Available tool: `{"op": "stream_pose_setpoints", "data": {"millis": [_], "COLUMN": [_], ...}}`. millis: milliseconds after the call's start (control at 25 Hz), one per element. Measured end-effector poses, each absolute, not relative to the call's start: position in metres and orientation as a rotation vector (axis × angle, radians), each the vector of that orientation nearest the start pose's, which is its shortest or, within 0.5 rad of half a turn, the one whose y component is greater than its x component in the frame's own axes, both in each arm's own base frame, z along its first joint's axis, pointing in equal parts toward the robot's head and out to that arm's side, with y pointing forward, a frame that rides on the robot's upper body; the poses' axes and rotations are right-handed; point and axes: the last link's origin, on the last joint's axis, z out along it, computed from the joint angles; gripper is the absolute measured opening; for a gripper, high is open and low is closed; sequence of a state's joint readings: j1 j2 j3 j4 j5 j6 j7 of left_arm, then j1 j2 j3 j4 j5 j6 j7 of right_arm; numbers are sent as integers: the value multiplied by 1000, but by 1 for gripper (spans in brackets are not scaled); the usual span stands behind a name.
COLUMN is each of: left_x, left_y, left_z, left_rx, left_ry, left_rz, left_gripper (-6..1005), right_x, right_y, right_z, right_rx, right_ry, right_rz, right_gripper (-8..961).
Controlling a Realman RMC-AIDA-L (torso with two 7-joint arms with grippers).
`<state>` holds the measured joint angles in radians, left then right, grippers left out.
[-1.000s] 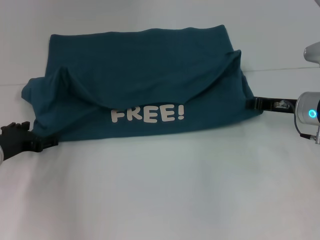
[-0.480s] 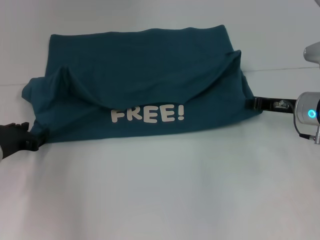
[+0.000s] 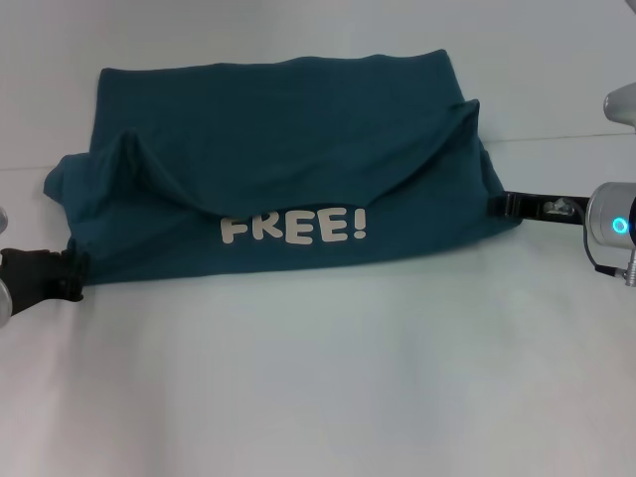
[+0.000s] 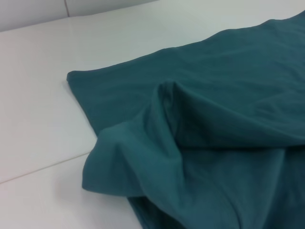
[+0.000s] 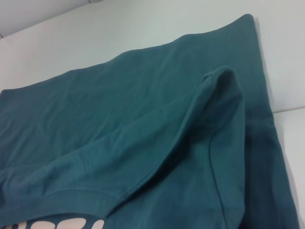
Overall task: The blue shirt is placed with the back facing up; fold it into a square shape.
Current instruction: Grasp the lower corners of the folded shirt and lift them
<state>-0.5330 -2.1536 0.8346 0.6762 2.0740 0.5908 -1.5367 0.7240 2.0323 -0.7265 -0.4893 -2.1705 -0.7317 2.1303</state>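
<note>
The blue shirt (image 3: 288, 169) carries one piece of writing: "FREE!" (image 3: 294, 228) in rounded white capitals, seen upright in the head view on the part of the cloth nearest the robot. The right wrist view catches only the tops of those white letters (image 5: 57, 224) at the edge of its frame, below a ribbed neck band (image 5: 62, 195). No brand tag or other label can be read.

The shirt lies on a plain white worktop (image 3: 328, 378), spread wide across its far half, folded over on itself so that a curved upper layer hangs above the lettering. At both ends the fabric rises in a small peak, and the left wrist view shows the one on the left as a soft ridge (image 4: 167, 95) with a rumpled corner below it. A thin seam line (image 3: 566, 137) crosses the worktop beyond the shirt's right end. Nothing of the room shows past the white surface but a pale grey panel.

The left gripper (image 3: 72, 268) sits at the shirt's near left corner, touching the cloth; whether its fingers are together or apart cannot be told. The right gripper (image 3: 509, 206) reaches in at the shirt's right edge, its tip meeting the fabric, and its state cannot be told either.
</note>
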Motion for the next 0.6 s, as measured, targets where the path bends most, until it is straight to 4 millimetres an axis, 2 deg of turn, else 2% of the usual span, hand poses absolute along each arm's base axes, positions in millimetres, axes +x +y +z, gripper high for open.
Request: {"op": "stream_pose_setpoints", "data": {"millis": [200,360,600], "left_x": [-326,-324,-321], "left_y": [400,401,399], "left_z": [-1,0,11], "left_rx": [-2043,-2046,-2044], "left_ry": [-793,-791,-812], "left_rz": [-99,-104,-159], "left_gripper": [90,58,27], "right_x": [301,301,308], "right_y": [435,435,431], "right_z": [12,11,14], "right_rx": [-1918,-1918,-1903], "right_ry": [1379,1378,1382], "right_rz": [396,393,388], "right_gripper": [20,20,20]}}
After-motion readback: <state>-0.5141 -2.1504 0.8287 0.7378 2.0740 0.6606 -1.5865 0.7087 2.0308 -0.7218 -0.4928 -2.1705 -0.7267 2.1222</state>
